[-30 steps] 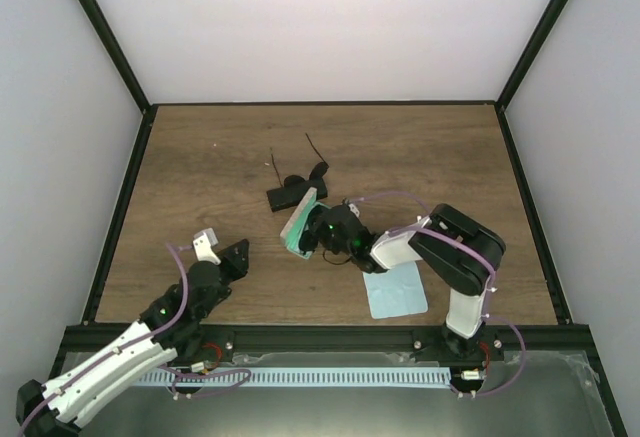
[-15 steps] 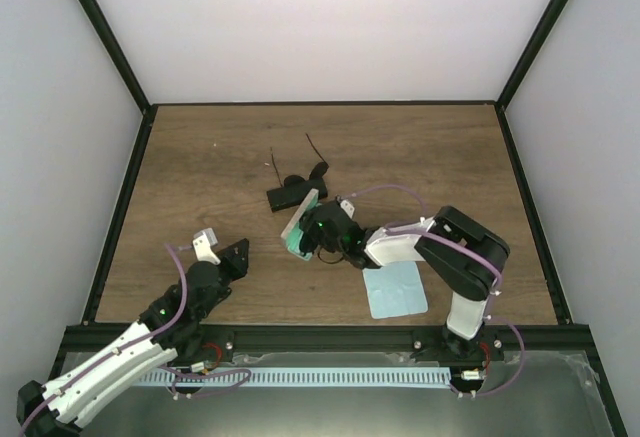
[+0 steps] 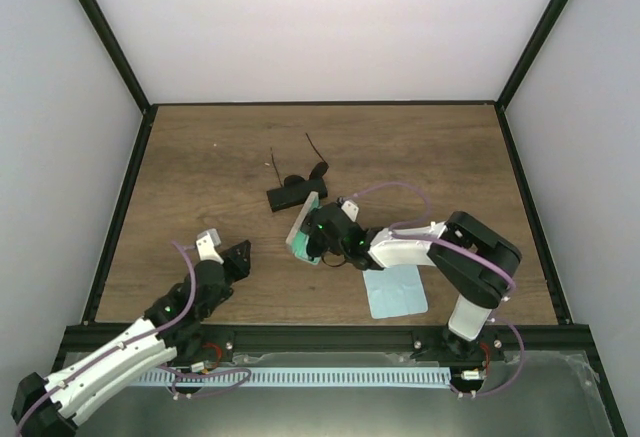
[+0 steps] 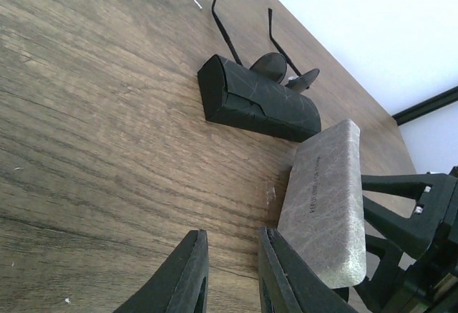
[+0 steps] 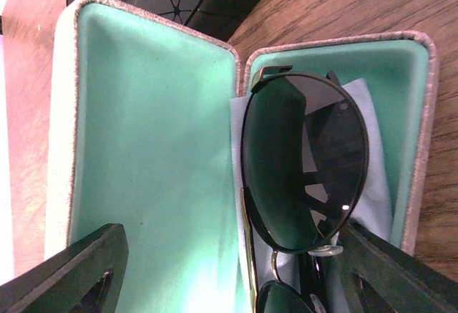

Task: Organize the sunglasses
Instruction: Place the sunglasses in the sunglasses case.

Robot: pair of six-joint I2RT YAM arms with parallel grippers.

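Note:
In the right wrist view one pair of sunglasses [image 5: 304, 162] lies folded in the lower half of an open grey case [image 5: 150, 148] with green lining, on a light blue cloth [image 5: 377, 193]. My right gripper [image 5: 236, 273] hangs open right over them, one finger on each side, touching nothing. From above, that right gripper [image 3: 316, 233] covers the case [image 3: 300, 229]. A second pair of sunglasses [image 3: 318, 171] rests behind a black case [image 3: 290, 195], arms pointing up. My left gripper [image 3: 226, 257] sits near the front left, fingers [image 4: 189, 277] slightly apart and empty.
A light blue cloth [image 3: 396, 290] lies flat at the front right of the wooden table [image 3: 200, 177], under the right arm. In the left wrist view the black case [image 4: 261, 102] and the grey case's outer shell [image 4: 325, 198] stand ahead. Black frame rails edge the table.
My right gripper's jaws have spread wide over the open case and let go of the sunglasses, which lie inside. The right arm's elbow moved slightly right. The left arm barely shifted.

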